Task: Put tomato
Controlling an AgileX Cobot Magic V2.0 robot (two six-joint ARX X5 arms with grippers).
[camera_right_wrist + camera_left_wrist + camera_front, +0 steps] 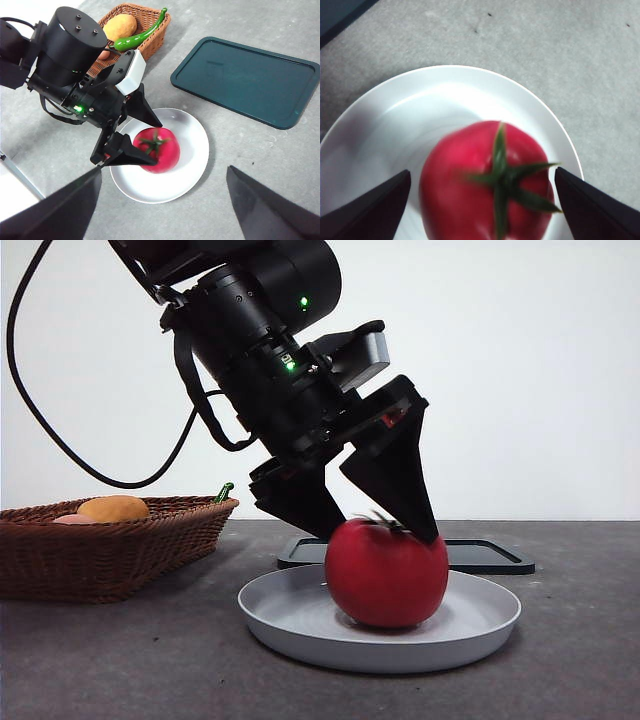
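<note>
The tomato, glossy red with a green calyx, rests in a white plate at the table's middle. My left gripper hangs just above it, jaws open and spread to either side of the tomato's top. The left wrist view shows the tomato on the plate between that gripper's two jaws, with small gaps. The right wrist view, from high up, shows the tomato, the plate and the left gripper. My right gripper is open and empty, well above the table.
A wicker basket stands at the left with an orange-yellow fruit and a green pepper. A dark flat tray lies behind the plate, also seen in the right wrist view.
</note>
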